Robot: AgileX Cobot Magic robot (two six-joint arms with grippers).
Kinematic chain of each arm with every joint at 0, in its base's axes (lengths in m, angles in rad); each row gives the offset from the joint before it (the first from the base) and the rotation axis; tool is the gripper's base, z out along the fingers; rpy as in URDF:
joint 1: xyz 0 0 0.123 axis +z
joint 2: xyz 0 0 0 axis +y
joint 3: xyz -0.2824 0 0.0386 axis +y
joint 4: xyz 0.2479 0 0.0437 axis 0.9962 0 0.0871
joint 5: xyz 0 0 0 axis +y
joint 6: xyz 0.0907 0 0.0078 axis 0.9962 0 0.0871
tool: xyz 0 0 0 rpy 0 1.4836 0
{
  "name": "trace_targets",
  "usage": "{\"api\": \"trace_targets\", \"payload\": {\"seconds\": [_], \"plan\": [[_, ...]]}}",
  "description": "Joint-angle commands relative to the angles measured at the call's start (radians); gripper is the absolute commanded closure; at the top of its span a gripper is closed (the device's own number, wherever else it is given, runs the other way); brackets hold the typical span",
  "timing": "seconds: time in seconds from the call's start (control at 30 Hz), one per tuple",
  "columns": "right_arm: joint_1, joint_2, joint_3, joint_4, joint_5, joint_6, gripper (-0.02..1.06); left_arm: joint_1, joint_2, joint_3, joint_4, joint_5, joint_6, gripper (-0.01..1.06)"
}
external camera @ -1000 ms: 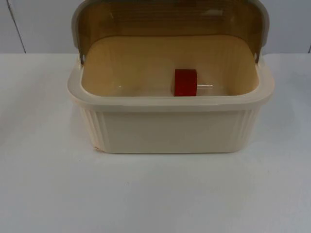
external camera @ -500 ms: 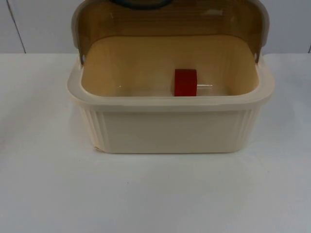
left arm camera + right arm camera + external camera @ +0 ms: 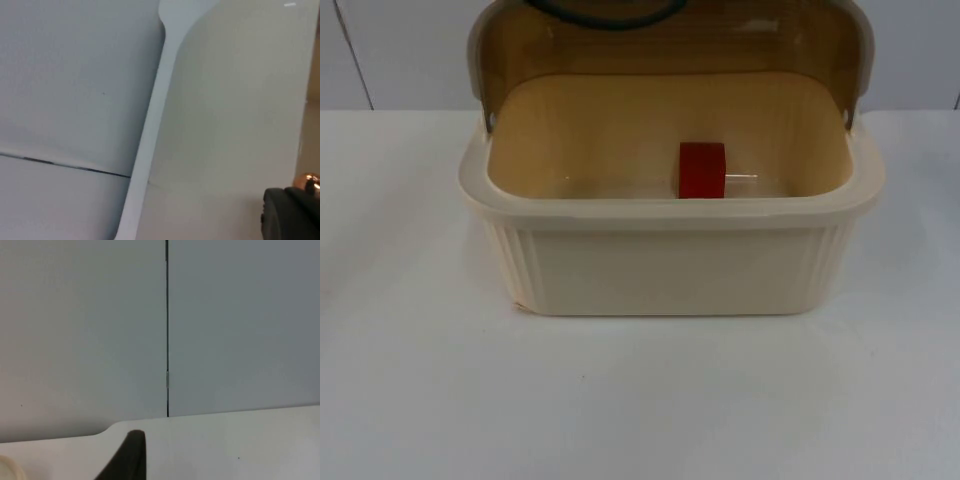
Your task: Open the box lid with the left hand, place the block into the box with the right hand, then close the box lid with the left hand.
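1. I see the red block (image 3: 702, 169) resting on the floor of the cream box (image 3: 670, 265), right of centre.
2. The tinted lid (image 3: 670, 45) stands raised at the box's 12 o'clock edge, its long axis running 9 to 3.
3. I judge closing is next, a left-arm job.
4. Left gripper and right gripper: the left is shut, but I cannot tell the right's finger state; the right arm appears to wait.

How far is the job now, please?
Done: the lid is up and the block sits inside the box. In hand: nothing visible; neither gripper touches the box. Left: close the lid with the left arm.
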Motion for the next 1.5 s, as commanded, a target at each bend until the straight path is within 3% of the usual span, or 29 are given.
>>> {"api": "trace_targets", "payload": {"seconds": [0.0,0.33,0.77,1.27,1.47], "plan": [[-0.002,-0.009,-0.01,0.001,-0.007,0.002,-0.01,-0.006,-0.002,-0.003,-0.022,-0.023,0.009,1.05],[-0.002,-0.009,-0.01,0.005,-0.007,0.002,-0.01,-0.006,-0.002,0.059,-0.024,-0.111,0.017,1.05],[-0.002,-0.009,-0.01,0.005,-0.009,0.002,-0.01,-0.006,-0.002,0.086,-0.02,-0.011,-0.007,1.05],[-0.002,-0.009,-0.01,0.005,-0.009,0.002,-0.01,-0.048,-0.004,0.086,-0.009,-0.011,-0.168,1.05],[-0.002,-0.009,-0.01,0.005,-0.009,0.004,-0.01,-0.059,-0.014,0.137,0.019,-0.007,-0.175,1.05]]}}
